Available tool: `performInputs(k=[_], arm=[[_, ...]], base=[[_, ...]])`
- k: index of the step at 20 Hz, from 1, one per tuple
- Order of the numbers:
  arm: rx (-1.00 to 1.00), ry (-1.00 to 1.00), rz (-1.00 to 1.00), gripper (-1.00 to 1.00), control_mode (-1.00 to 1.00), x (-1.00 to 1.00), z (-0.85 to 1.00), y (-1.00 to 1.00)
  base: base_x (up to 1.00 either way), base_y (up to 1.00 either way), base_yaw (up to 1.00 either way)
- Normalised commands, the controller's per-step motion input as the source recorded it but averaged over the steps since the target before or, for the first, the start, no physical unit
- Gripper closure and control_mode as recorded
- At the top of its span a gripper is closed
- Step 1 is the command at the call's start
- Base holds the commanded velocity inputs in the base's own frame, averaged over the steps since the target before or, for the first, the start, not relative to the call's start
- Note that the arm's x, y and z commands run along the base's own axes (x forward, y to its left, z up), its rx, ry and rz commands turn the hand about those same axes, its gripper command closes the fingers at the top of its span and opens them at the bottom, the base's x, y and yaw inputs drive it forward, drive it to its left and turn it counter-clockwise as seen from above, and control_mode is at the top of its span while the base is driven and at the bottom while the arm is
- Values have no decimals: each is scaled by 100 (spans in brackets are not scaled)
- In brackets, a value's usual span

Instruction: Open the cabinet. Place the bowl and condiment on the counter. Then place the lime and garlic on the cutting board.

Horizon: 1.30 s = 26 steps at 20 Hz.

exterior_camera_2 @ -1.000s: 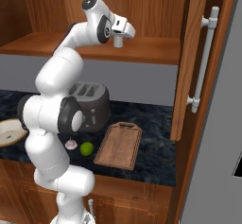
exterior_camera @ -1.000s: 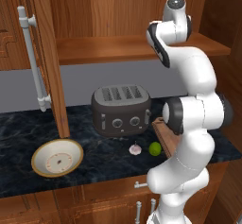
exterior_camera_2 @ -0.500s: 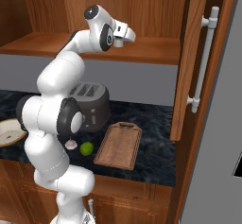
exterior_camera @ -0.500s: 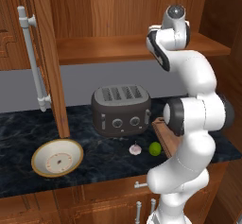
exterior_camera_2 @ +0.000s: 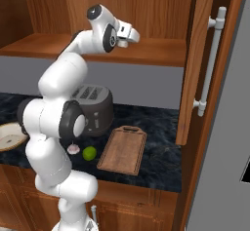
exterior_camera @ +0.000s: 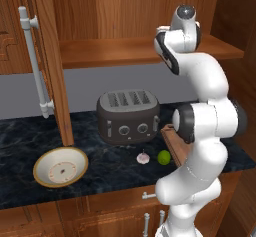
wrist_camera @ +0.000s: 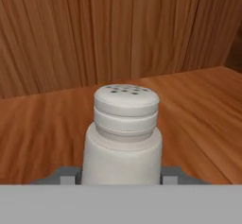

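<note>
The cabinet stands open, its wooden shelf bare around my hand. My gripper reaches in over that shelf. In the hand view the condiment, a grey-white shaker with a holed cap, stands upright on the shelf between the two fingertips, and the gripper is shut on its sides. On the counter below lie the bowl at the left, the garlic and the lime in front of the toaster, and the cutting board to their right.
A dark toaster stands on the counter under the shelf. The left cabinet door with its long bar handle hangs open over the bowl's side, and the right door is swung out at the right. Lower cabinets line the front edge.
The hand has lowered slightly over the shelf. Its jaws have come in from wide open onto the shaker.
</note>
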Motion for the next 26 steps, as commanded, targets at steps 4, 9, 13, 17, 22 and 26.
performInputs(k=[4, 9, 13, 17, 22, 26], arm=[[3, -6, 7, 100, -100, -95, -1, 0], [1, -18, 12, 100, -100, -100, -5, 0], [0, -7, 29, 100, -100, -100, -11, 0], [-5, 0, 40, 100, -100, -100, -13, 4], [-12, 0, 42, 100, -100, -100, -22, 14], [-19, 0, 48, 100, -100, -100, -62, 60]], base=[[0, 0, 0], [0, 0, 0], [0, 0, 0], [0, 0, 0], [0, 0, 0], [0, 0, 0]])
